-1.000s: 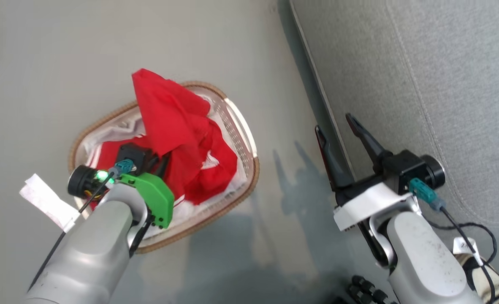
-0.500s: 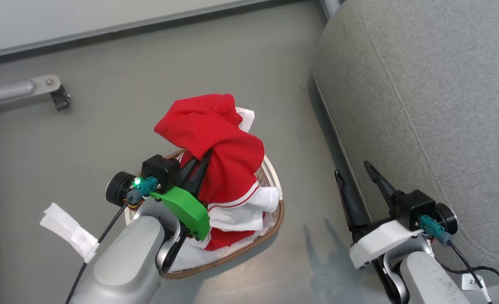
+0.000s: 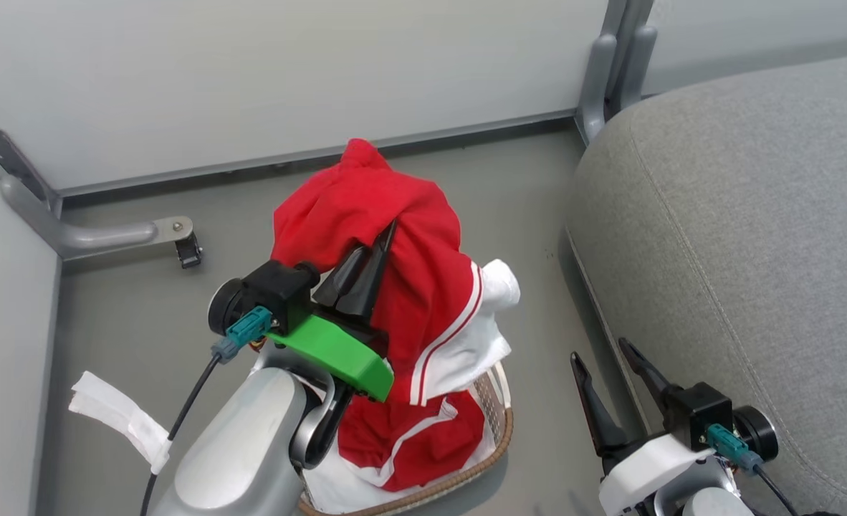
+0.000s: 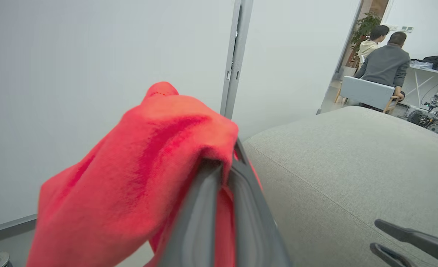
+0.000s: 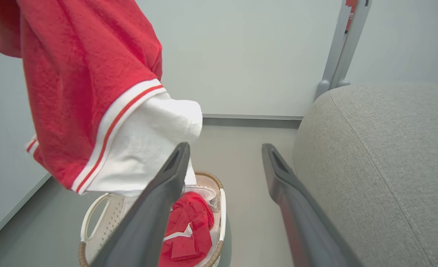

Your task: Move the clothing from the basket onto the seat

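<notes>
My left gripper [image 3: 379, 244] is shut on a bright red garment [image 3: 366, 204] with white stripes and white trim, held up above the basket [image 3: 504, 428]. In the left wrist view the fingers [image 4: 204, 200] pinch the red cloth [image 4: 137, 178] beside the grey seat [image 4: 352, 163]. A second red garment [image 5: 189, 230] lies in the white basket [image 5: 222, 207], on a white liner. My right gripper [image 3: 599, 351] stands open next to the seat [image 3: 739, 236], holding nothing. In the right wrist view the lifted garment [image 5: 78, 74] hangs left of the right gripper [image 5: 225, 148].
Pale wall panels with a grey post [image 3: 610, 64] close off the far side. A metal bracket with a small black foot [image 3: 180, 244] lies on the floor at the left. Two people [image 4: 385, 63] sit at a desk far behind the seat.
The head camera has tilted up. My left gripper has raised the red garment higher out of the basket, so it hangs free. The right gripper stays open.
</notes>
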`<state>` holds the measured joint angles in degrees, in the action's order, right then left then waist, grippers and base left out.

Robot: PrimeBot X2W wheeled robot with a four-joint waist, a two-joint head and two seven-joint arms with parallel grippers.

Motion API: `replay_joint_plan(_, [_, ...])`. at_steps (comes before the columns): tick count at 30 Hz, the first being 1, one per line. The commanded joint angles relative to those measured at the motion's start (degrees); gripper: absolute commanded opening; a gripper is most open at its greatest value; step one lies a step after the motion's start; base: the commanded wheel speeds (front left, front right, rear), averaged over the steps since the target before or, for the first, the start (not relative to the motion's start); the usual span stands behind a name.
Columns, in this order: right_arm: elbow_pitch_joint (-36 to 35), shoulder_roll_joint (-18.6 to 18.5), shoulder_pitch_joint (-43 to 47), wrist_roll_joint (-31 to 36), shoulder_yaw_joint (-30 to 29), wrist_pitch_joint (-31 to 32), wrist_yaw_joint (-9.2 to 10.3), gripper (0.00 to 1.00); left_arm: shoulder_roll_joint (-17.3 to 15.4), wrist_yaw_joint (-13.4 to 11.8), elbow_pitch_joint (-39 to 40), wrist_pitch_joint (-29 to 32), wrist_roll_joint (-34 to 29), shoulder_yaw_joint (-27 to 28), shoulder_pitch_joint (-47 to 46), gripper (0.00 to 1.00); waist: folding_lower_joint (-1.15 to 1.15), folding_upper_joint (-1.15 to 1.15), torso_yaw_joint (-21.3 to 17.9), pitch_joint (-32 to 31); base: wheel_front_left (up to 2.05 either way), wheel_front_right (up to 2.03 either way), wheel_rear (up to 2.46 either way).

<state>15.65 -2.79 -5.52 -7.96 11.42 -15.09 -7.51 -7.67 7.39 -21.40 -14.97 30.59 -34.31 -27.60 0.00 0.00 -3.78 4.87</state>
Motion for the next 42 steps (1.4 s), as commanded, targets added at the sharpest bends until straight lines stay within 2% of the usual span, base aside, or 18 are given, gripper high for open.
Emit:
replay_joint_plan(1, [0.15,-0.25,1.35,0.24,0.16,-0.11,0.04,1.00,0.46,0.18,1.17,-0.33,-0.75,0.28,1.07,0.00,0.00,0.00,1.69,-3.83,0.00,0.00,0.00])
replay_joint_plan(10, [-1.70,-0.24,1.93,-0.72,2.38,-0.11,0.04,1.00,1.72,0.19,5.89,-0.28,-1.16,1.00,1.52,0.00,0.00,0.00,2.40,-5.46,0.00,0.00,0.00])
replay_joint_plan(20, [-8.33,-0.23,-8.84,-0.89,12.89,-0.11,0.04,1.00,2.65,0.19,6.60,-0.28,-0.68,-0.99,1.59,0.00,0.00,0.00,3.43,-4.78,0.00,0.00,0.00])
replay_joint_plan(24, [-6.21,-0.28,-13.69,-0.43,16.06,-0.11,0.04,1.00,3.03,0.19,6.22,-0.28,-0.18,-2.11,1.02,0.00,0.00,0.00,4.31,-4.47,0.00,0.00,0.00])
replay_joint_plan(29, [-2.17,-0.25,-17.37,0.80,16.62,-0.10,0.04,1.00,3.42,0.19,6.06,-0.29,0.51,-3.70,0.27,0.00,0.00,0.00,5.71,-4.10,0.00,0.00,0.00])
replay_joint_plan(34, [4.71,-0.24,-18.87,0.38,17.52,-0.07,0.04,1.00,3.78,0.19,6.25,-0.28,1.42,-5.41,-0.03,0.00,0.00,0.00,7.19,-4.02,0.00,0.00,0.00])
replay_joint_plan(35, [5.86,-0.23,-19.03,0.01,17.59,-0.07,0.04,0.93,3.84,0.19,6.37,-0.28,1.60,-5.65,-0.07,0.00,0.00,0.00,7.45,-4.01,0.00,0.00,0.00])
replay_joint_plan(36, [6.98,-0.23,-19.17,-0.50,17.61,-0.07,0.04,0.61,3.89,0.19,6.54,-0.29,1.69,-5.92,-0.11,0.00,0.00,0.00,7.77,-3.96,0.00,0.00,0.00])
replay_joint_plan(37, [7.56,-0.23,-19.24,-1.34,17.76,-0.07,0.04,0.10,3.91,0.19,6.66,-0.29,1.76,-6.04,-0.11,0.00,0.00,0.00,7.96,-3.90,0.00,0.00,0.00])
replay_joint_plan(38, [7.91,-0.25,-19.39,-1.95,17.49,-0.07,0.04,0.00,3.88,0.19,6.65,-0.29,1.90,-6.06,-0.01,0.00,0.00,0.00,8.09,-3.81,0.00,0.00,0.00])
replay_joint_plan(42, [6.96,-0.26,-18.79,-3.85,15.98,-0.08,0.04,0.00,3.08,0.19,5.81,-0.29,1.46,-5.63,0.58,0.00,0.00,0.00,7.91,-3.37,0.00,0.00,0.00])
